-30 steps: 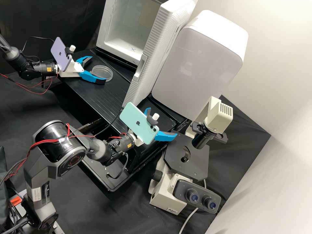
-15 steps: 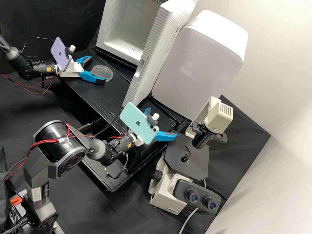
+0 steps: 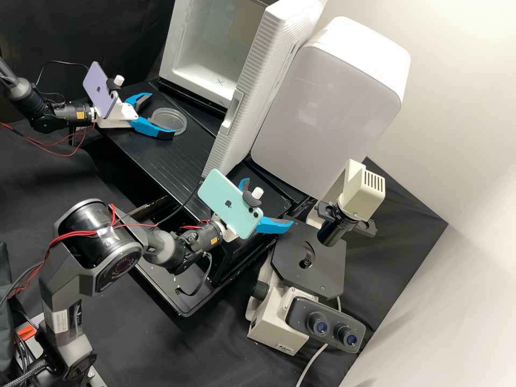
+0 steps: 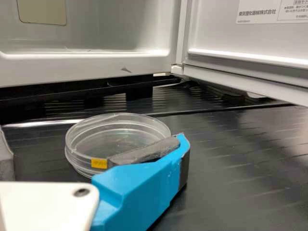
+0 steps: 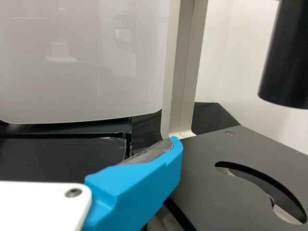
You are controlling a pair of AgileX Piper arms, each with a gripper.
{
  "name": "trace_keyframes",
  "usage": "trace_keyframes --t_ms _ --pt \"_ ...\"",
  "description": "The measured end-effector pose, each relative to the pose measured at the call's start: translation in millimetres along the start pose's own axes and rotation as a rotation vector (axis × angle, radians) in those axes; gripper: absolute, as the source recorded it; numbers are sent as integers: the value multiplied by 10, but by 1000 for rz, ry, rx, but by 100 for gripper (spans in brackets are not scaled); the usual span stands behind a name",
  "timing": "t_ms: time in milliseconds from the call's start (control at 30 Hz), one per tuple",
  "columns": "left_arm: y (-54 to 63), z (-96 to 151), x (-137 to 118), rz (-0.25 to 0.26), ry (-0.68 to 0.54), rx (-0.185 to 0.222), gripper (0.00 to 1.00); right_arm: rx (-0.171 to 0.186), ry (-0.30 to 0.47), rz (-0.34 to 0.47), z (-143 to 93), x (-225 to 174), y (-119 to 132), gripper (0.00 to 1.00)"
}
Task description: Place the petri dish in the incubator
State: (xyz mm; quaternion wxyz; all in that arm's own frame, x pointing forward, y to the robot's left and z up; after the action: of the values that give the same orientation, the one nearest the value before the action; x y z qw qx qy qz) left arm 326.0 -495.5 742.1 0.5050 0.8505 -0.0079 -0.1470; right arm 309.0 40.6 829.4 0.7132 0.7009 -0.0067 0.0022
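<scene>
A clear, lidded petri dish (image 3: 169,119) (image 4: 118,139) lies on the black ribbed platform (image 3: 177,161) in front of the white incubator (image 3: 204,48), whose door (image 3: 263,80) stands open. My left gripper (image 3: 161,115) is open at platform level. Its blue fingers (image 4: 144,178) sit on either side of the dish's near edge, and the nearer pad lies right beside the rim. My right gripper (image 3: 269,203) is open with nothing in it. It hovers by the edge of the microscope stage (image 5: 240,163), and one of its fingers (image 5: 139,187) shows above that stage.
A microscope (image 3: 317,269) with a white camera head (image 3: 363,188) stands at the right. A large white cabinet beside the incubator looms over it. Red wires (image 3: 48,142) trail over the black cloth at the left.
</scene>
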Motion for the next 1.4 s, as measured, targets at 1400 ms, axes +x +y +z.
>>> trace_keyframes --t_ms 1400 --pt "44 26 60 -3 -1 10 0 0 0 0 0 0 0 100"
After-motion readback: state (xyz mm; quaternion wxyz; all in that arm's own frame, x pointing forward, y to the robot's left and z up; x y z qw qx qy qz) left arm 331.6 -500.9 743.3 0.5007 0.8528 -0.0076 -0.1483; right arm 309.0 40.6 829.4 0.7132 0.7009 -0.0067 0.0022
